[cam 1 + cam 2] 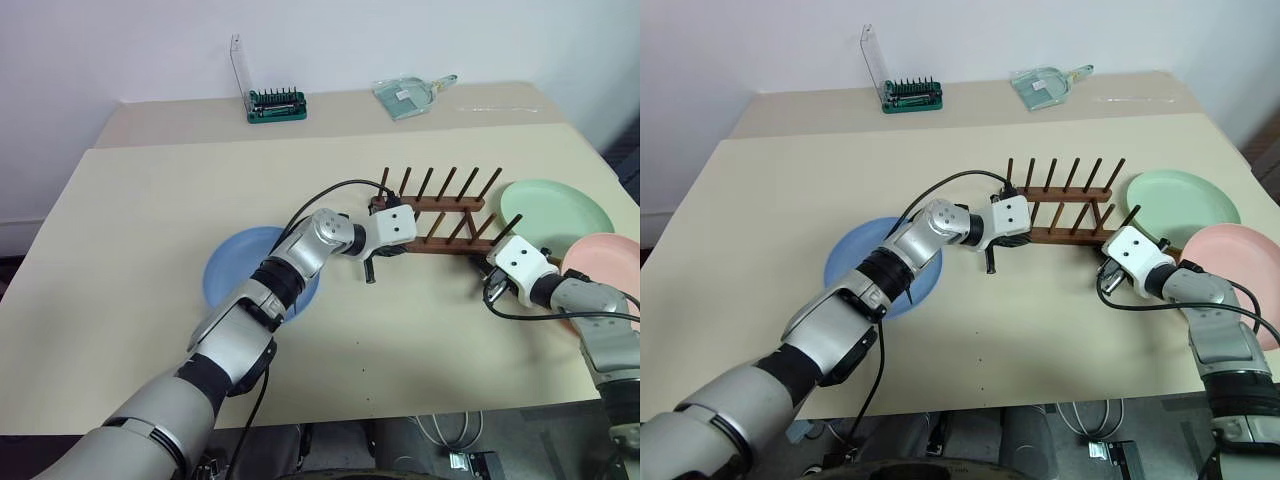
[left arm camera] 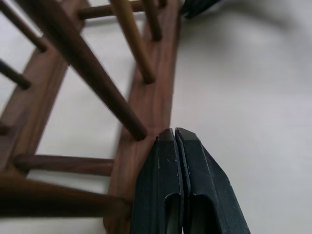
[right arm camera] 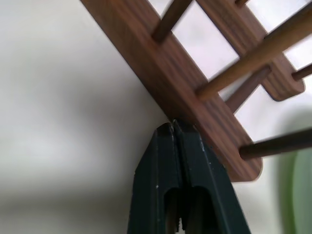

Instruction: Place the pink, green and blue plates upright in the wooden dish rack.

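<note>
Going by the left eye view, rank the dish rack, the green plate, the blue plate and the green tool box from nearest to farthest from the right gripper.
1. Wooden dish rack: right at the right gripper, jaws shut against its near rail.
2. Green plate: just beyond, on the right.
3. Blue plate: across the table, left, under the left arm.
4. Green tool box: far back edge, left.

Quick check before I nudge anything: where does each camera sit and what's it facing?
Head stereo pair: above, looking down at table, wooden dish rack, three plates; both arms show.
Left wrist: along shut left end effector, tips at rack rail.
Right wrist: along shut right end effector, tips at rack rail.
Shared: the rack.
</note>
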Controlling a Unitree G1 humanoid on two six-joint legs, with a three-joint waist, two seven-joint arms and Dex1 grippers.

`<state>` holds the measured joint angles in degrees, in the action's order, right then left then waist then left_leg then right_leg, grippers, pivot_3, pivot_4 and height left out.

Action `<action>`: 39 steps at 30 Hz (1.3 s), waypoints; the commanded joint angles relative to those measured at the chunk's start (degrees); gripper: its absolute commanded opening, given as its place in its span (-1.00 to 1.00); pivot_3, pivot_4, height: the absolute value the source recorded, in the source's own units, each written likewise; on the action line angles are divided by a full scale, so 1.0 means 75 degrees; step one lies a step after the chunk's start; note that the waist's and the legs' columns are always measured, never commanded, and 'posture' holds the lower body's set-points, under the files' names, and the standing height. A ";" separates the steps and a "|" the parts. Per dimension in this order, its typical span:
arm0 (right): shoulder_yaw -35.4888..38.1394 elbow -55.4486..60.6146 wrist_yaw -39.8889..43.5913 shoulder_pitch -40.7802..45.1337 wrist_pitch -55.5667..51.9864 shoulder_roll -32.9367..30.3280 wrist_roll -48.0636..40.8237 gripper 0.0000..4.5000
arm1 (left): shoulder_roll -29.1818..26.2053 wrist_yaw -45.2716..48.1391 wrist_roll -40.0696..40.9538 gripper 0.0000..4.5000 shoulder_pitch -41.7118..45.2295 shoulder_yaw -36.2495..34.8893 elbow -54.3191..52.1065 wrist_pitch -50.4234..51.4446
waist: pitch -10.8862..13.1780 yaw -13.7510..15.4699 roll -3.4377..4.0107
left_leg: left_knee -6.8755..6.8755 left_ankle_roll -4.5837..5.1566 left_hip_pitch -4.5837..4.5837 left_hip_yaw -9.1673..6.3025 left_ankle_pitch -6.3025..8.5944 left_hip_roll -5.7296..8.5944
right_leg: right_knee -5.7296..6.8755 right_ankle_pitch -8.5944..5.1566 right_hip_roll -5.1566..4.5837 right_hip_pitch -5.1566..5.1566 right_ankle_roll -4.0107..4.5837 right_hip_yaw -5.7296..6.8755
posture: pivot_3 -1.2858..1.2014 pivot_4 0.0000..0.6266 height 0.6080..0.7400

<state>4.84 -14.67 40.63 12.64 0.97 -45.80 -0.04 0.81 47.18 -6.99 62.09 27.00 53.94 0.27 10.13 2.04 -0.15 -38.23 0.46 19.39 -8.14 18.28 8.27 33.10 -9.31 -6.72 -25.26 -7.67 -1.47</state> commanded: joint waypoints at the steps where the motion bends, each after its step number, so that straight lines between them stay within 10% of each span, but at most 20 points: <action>1: 0.0008 -0.0287 -0.0123 0.0443 0.0368 0.0060 0.0065 -0.99 | 0.0148 -0.0005 -0.0017 -1.00 0.0382 -0.0345 0.0358 -0.0434 | 0.0000 0.0006 0.0000 | 0.0000 0.0000 0.0000 0.0000 0.0000 0.0000 | 0.0000 0.0000 0.0000 0.0000 0.0000 0.0000 | 0.03 -0.52 1.00; 15: -0.0118 -0.0743 -0.0106 0.0776 0.0818 0.0132 0.0141 -0.99 | 0.0263 0.0013 -0.0316 -1.00 0.0485 -0.0641 0.0600 -0.0710 | -0.0001 0.0003 0.0002 | 0.0000 0.0000 0.0002 -0.0001 0.0000 0.0001 | 0.0000 0.0001 0.0000 -0.0002 0.0000 0.0000 | 0.03 -0.52 1.00; 24: 0.2156 0.3418 0.1595 -0.0925 -0.3831 -0.0491 -0.4245 -0.99 | -0.1055 0.3256 0.1697 -1.00 -0.0219 -0.1505 -0.2711 0.2692 | -0.0004 -0.0062 0.0008 | 0.0000 0.0010 0.0009 -0.0007 0.0005 -0.0003 | 0.0009 0.0001 0.0002 -0.0012 0.0000 0.0000 | 0.03 -0.52 1.00; 34: 0.5146 0.5238 0.0488 -0.2421 -0.5941 -0.1155 -0.4936 0.99 | -0.2749 0.4357 0.3706 1.00 -0.0232 -0.3083 -0.4053 0.4119 | -0.0004 0.0014 0.0006 | 0.0001 0.0033 0.0006 -0.0014 0.0020 -0.0007 | 0.0014 0.0003 0.0005 -0.0015 0.0006 0.0003 | 0.03 -0.52 1.00; 39: 0.5551 0.5423 0.0353 -0.3353 -0.6093 -0.1249 -0.4320 0.99 | -0.3010 0.4532 0.3709 1.00 -0.0350 -0.3333 -0.3951 0.2879 | -0.0003 0.0031 0.0004 | -0.0013 0.0009 0.0011 -0.0003 0.0005 0.0004 | 0.0008 0.0007 -0.0007 -0.0008 -0.0001 0.0000 | 0.03 -0.52 1.00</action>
<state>42.69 23.61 44.03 -11.78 -43.86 -53.78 -33.61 -21.10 80.02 19.67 59.28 3.69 25.92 27.41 10.12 2.27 -0.12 -38.33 0.52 19.47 -8.17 18.32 8.29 33.15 -9.26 -6.77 -25.32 -7.68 -1.47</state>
